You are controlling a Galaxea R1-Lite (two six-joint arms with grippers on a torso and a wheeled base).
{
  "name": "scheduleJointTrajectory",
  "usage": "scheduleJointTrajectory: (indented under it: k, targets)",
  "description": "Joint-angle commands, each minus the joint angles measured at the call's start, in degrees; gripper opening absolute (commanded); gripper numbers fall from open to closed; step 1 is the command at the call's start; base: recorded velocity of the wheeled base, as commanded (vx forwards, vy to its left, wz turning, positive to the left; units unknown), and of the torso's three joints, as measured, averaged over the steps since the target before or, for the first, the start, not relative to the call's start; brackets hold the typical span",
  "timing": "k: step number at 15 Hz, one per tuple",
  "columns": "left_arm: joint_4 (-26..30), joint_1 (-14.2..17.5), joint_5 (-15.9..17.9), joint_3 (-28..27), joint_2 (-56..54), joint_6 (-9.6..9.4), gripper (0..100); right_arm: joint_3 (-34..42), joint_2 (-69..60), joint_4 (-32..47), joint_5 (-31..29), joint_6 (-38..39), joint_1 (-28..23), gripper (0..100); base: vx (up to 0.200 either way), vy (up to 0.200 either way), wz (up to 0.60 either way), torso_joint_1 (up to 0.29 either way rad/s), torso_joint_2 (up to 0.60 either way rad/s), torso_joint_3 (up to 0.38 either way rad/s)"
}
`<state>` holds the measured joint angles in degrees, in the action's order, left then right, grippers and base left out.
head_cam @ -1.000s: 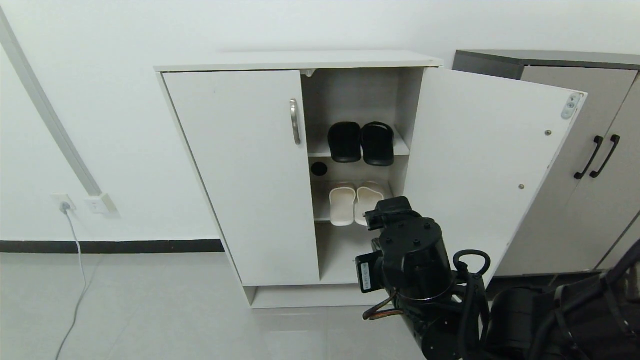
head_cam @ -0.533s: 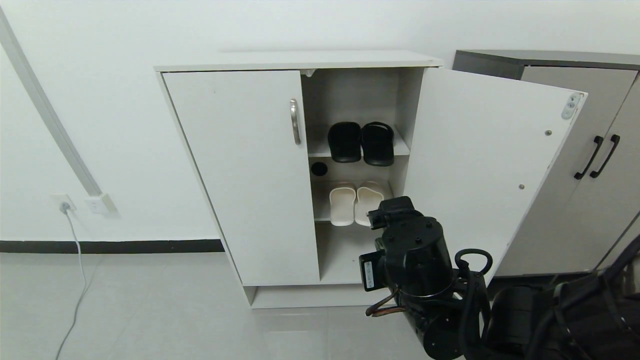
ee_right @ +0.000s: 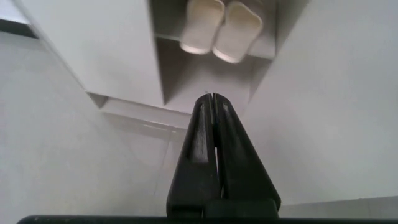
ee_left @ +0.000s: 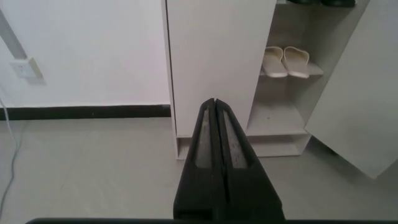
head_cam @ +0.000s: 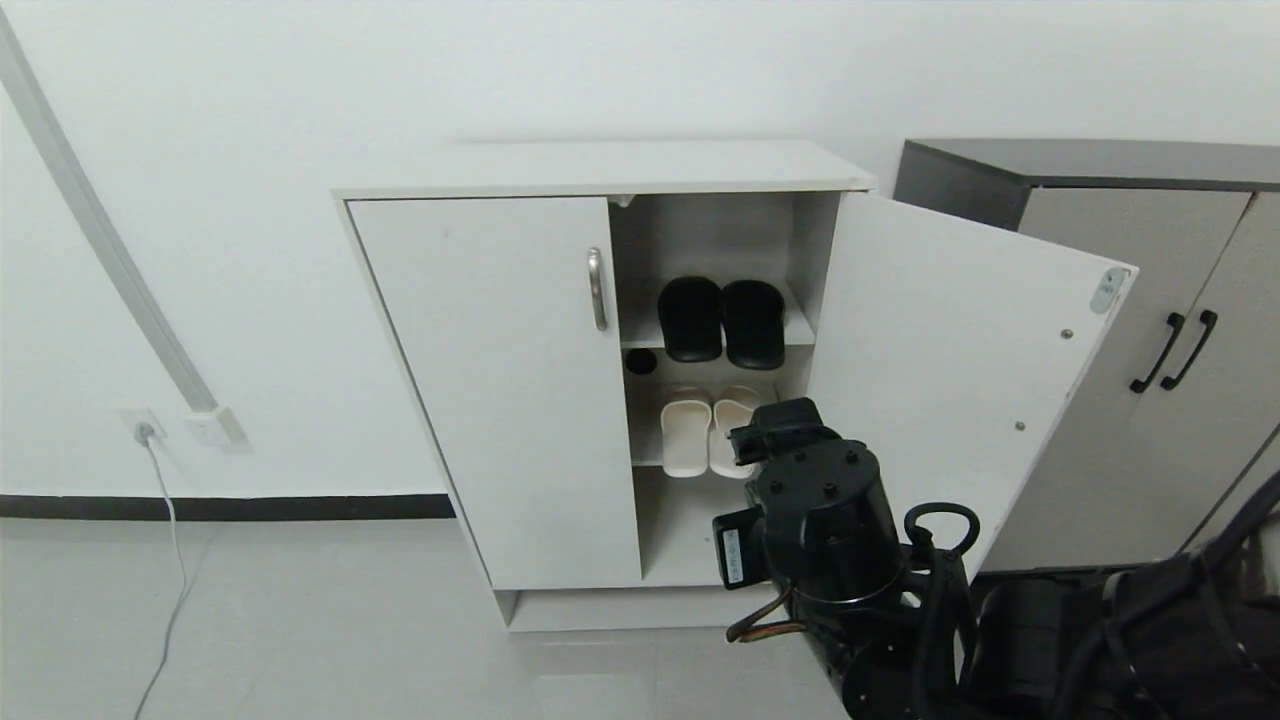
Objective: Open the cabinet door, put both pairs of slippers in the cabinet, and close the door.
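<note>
Two pairs of slippers sit inside the white cabinet (head_cam: 600, 165), so the loading steps appear complete. Judged from this state, only closing the open door is left. Working from left to right: the left claw (ee_left: 214, 107) has its two fingers pressed together with nothing between them. It points toward the floor (ee_left: 93, 168) in front of the closed left door (head_cam: 500, 390), well apart from the slippers. That closed door carries a metal handle (head_cam: 597, 289) at its inner edge. Just past the handle, in the open right-hand compartment, the black pair (head_cam: 722, 320) rests side by side on the upper shelf. The white pair (head_cam: 710, 437) rests side by side on the shelf directly below. The right claw (ee_right: 213, 102) is likewise closed on nothing. It aims at the lower part of the open compartment, with the white pair farther in and on a higher level than the fingertips, with no contact. The open door (head_cam: 950, 380) stands swung out to the right of this claw, hinged at the cabinet's right side, with its inner face toward the head camera. Closing it probably requires a claw to reach the door's outer face or free edge and push it leftward. A grey cabinet (head_cam: 1150, 330) stands beyond the open door, near its free edge, so clearance there deserves attention.
</note>
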<state>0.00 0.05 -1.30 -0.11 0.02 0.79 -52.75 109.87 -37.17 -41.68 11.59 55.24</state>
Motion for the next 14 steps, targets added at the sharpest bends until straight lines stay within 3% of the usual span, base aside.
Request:
scheduleJointTrajectory:
  k: [1,14]
  targets:
    - [0.0,0.04,-0.01,0.02,0.06,0.0,0,0.1,-0.01,-0.01,0.02,-0.08,0.14,0,0.0,0.0,0.0,0.1,-0.47,-0.349]
    - [0.0,0.04,-0.01,0.11,0.06,0.09,0,0.19,-0.36,-0.01,0.02,-0.78,0.14,0,0.0,0.0,0.0,0.152,-0.48,-0.329]
